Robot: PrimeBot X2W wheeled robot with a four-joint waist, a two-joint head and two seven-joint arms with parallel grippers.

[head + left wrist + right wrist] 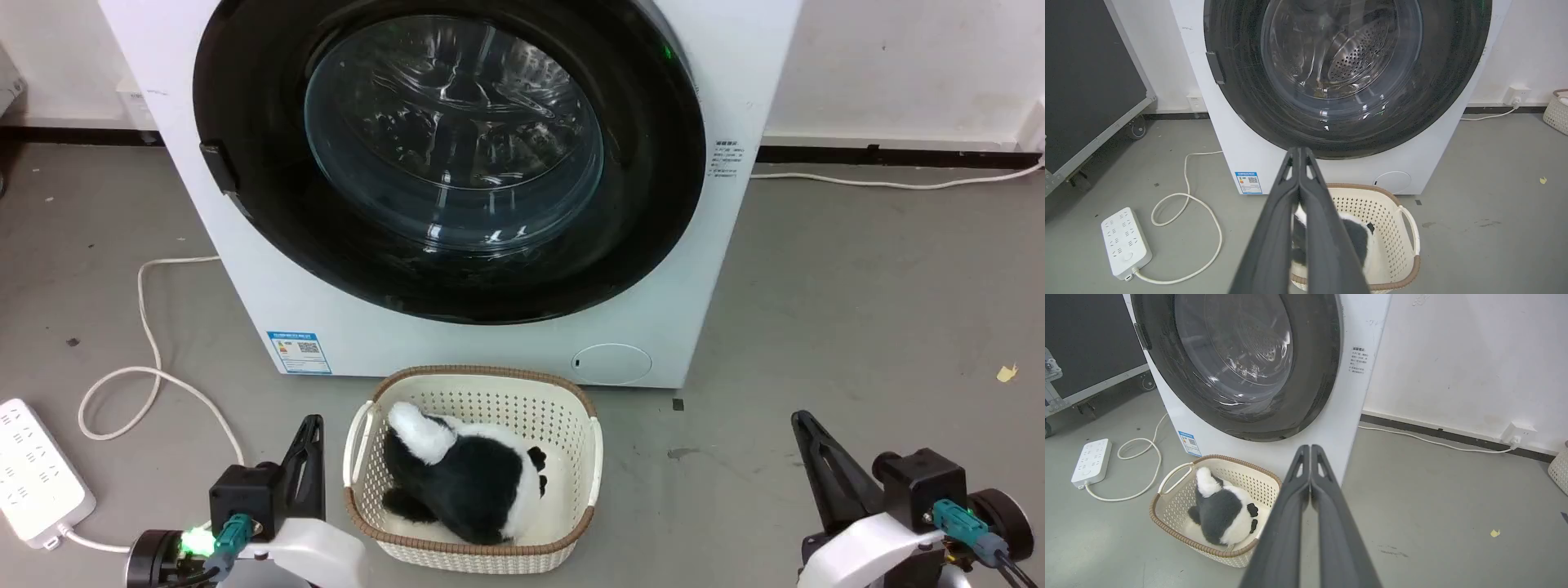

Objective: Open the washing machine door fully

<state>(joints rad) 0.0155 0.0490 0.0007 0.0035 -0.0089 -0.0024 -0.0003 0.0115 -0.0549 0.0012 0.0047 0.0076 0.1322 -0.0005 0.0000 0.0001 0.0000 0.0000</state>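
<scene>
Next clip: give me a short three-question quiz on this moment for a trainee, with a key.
1. True or false: the door is swung open.
2. What lies in the basket? A) a towel B) a plush toy C) shoes
3. Fill in: the left claw and the right claw are both ___ (open or shut).

Key: 1 false, the door sits closed against the front. 2 B. 3 shut, each claw's fingers meet at the tips and hold nothing.
</scene>
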